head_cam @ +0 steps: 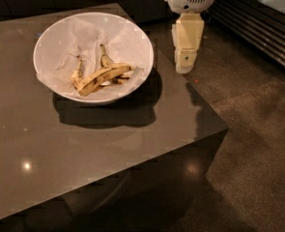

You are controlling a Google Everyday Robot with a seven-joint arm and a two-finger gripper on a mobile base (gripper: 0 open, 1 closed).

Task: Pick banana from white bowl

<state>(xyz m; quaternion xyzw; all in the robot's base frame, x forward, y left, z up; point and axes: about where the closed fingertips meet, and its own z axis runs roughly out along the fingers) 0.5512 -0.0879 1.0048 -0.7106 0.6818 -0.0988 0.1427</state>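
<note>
The white bowl (55,37), wide and lined with crumpled white paper, sits at the back of the dark table (84,144). In it lies the banana (102,76), long, curved, yellow with dark speckles. Two shorter bananas rest by it, one behind (104,60) and one at the left (77,77). My gripper (184,67) hangs from the white arm at the top, to the right of the bowl and above the table's right edge, apart from the bananas.
A slatted dark grille (258,28) runs along the back right. Speckled dark floor (258,129) lies to the right of the table. The table's right edge (225,125) sits below the gripper.
</note>
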